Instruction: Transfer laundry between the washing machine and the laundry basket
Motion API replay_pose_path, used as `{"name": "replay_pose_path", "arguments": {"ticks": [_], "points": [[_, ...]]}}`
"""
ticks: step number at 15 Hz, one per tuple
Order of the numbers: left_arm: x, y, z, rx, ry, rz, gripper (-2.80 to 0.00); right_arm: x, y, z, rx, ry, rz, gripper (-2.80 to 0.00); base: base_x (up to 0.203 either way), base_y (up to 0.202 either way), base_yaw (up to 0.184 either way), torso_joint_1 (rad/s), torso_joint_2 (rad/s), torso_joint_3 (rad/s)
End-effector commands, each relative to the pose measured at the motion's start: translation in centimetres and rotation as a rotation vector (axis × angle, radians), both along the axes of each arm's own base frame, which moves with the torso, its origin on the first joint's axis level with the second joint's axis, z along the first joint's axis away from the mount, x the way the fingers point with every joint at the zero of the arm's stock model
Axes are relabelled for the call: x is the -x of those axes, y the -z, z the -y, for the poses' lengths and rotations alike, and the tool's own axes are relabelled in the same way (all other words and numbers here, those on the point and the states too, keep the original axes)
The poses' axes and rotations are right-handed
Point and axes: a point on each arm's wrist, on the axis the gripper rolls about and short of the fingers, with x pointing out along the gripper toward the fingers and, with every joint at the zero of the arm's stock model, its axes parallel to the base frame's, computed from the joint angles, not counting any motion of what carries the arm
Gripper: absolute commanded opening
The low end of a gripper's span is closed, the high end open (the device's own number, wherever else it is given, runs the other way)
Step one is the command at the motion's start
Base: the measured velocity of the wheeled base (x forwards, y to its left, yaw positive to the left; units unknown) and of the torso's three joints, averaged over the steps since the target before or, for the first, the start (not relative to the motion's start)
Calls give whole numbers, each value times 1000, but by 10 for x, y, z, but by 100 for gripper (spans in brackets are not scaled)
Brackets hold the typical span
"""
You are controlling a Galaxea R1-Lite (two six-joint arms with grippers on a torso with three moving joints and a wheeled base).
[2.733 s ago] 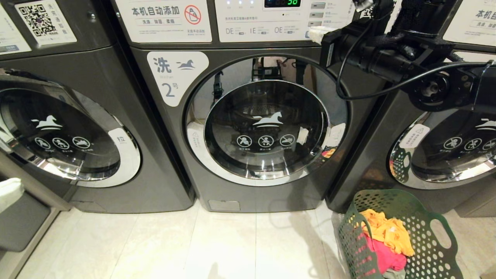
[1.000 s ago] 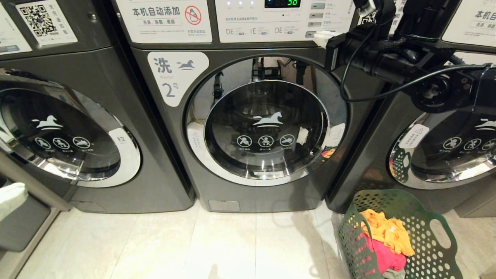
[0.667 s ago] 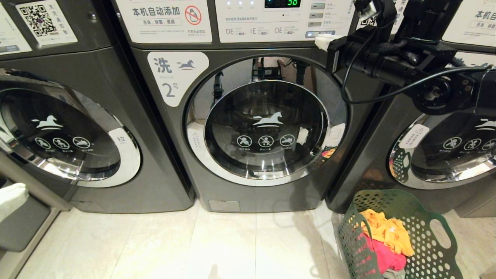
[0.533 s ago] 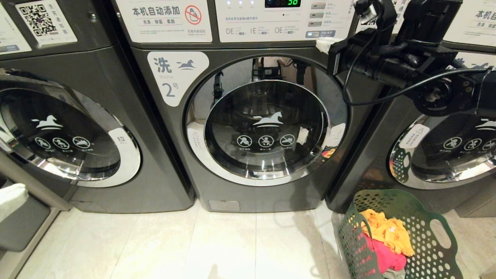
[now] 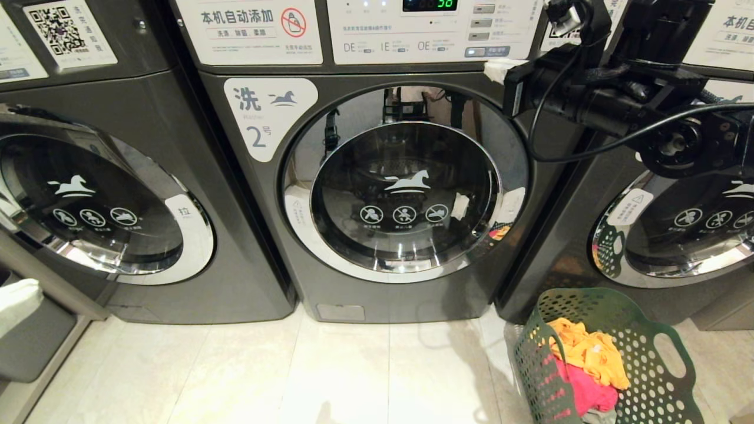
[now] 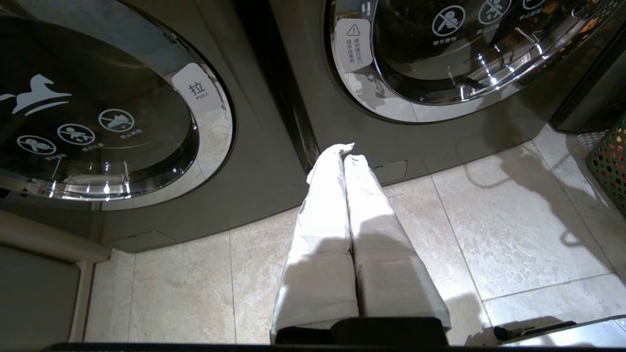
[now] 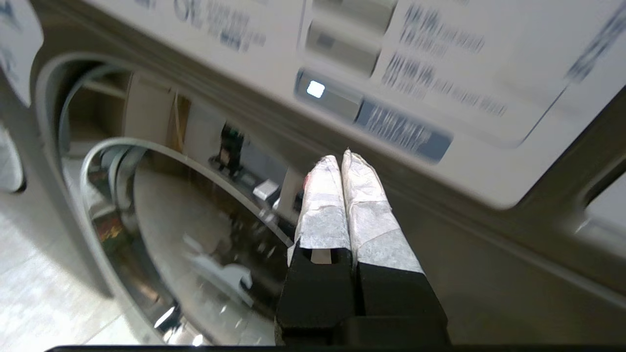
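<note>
Hovering with jaws pressed together, empty: right gripper at one o'clock of washing machine door, just below lit button. Risking mis-pressing adjacent keys. Sitting at five o'clock: laundry in laundry basket. Idling low, closed: left gripper.

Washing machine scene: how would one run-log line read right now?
right pincer: shut, empty, by control panel | washing machine door: closed | laundry: in laundry basket
</note>
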Motion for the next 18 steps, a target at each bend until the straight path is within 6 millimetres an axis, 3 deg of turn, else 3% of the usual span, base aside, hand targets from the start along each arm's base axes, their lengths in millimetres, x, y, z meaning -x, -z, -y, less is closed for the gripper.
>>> {"name": "replay_pose_path", "arguments": {"ticks": [1,3,6,11,14,16,18], "points": [[-1,3,0,-5,-1,-8,-280,27,-3,8,17,1,-58,-280,0,0,0,0,0,0],[1,9,-1,-6,-7,-15,-280,57,16,18,63,22,-246,-280,0,0,0,0,0,0],[9,29,-5,-22,-44,-45,-280,99,79,33,116,132,-534,-280,0,0,0,0,0,0],[14,87,-6,-38,-45,-200,-280,201,198,65,212,210,-865,-280,0,0,0,0,0,0],[18,130,-6,30,-10,-363,-280,261,258,83,268,218,-1035,-280,0,0,0,0,0,0],[24,157,-6,74,51,-479,-280,290,280,91,291,219,-1103,-280,0,0,0,0,0,0],[26,168,-6,102,99,-556,-280,307,287,97,333,223,-1186,-280,0,0,0,0,0,0]]}}
